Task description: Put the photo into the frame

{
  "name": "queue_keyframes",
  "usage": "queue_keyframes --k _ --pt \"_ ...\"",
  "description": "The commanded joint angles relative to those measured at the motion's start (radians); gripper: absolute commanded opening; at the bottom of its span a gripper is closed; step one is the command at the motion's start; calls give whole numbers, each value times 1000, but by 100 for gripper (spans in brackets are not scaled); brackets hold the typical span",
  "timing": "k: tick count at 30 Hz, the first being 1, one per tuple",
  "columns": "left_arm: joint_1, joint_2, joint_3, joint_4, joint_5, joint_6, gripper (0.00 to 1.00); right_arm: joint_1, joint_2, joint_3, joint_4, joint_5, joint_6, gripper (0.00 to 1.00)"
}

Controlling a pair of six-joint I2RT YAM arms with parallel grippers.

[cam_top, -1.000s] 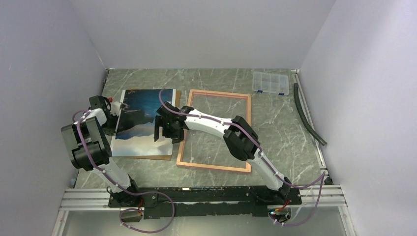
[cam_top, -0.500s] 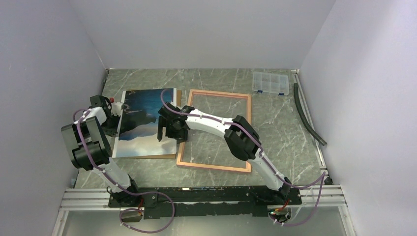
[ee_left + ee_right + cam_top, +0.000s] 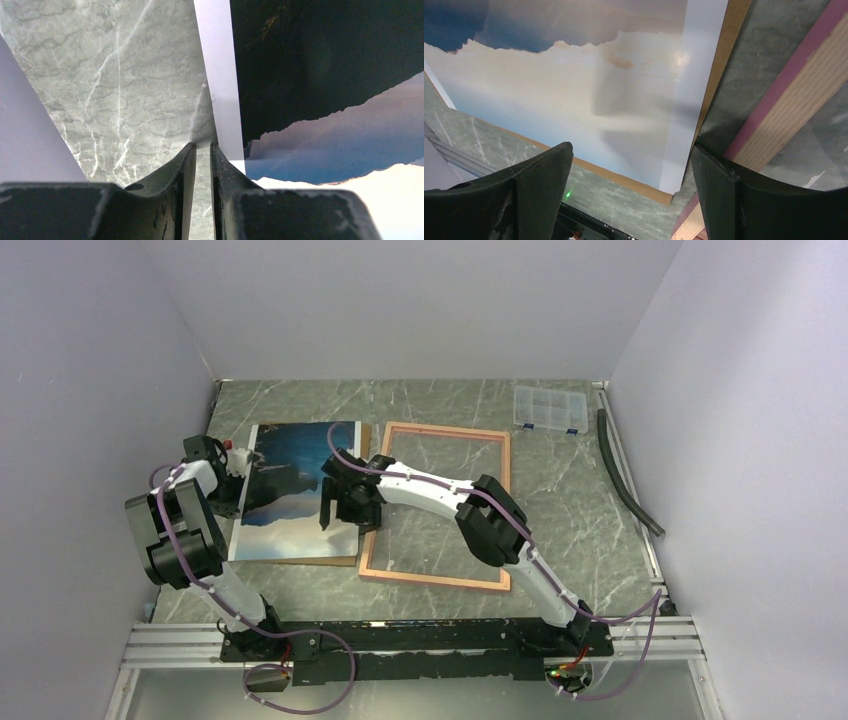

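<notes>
The photo [image 3: 290,490] of sea and dark mountains lies on a brown backing board [image 3: 300,561], left of the pink frame [image 3: 445,430]. My left gripper [image 3: 232,472] is at the photo's left edge. In the left wrist view its tips [image 3: 201,146] are almost together, beside the white border of the photo [image 3: 325,75]. My right gripper [image 3: 338,515] hovers open over the photo's lower right corner. In the right wrist view the gripper [image 3: 631,155] spans the pale photo [image 3: 574,100] and the board [image 3: 719,65], and its right finger is over the frame's left rail [image 3: 784,105].
A clear compartment box [image 3: 548,408] sits at the back right. A dark hose [image 3: 625,475] lies along the right wall. White walls close in three sides, and the arms' mounting rail [image 3: 400,635] runs along the near edge.
My right gripper has shifted slightly right over the photo's right edge. The left gripper stays at the photo's edge, and the photo has barely moved.
</notes>
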Motion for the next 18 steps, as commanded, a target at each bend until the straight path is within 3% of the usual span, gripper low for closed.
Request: queue_keyframes --k 1,18 --pt "-12 7 -37 -14 42 -5 23 22 -54 53 -29 -41 26 91" --pt "-12 -2 -49 7 22 2 22 24 -100 48 -52 -37 47 90"
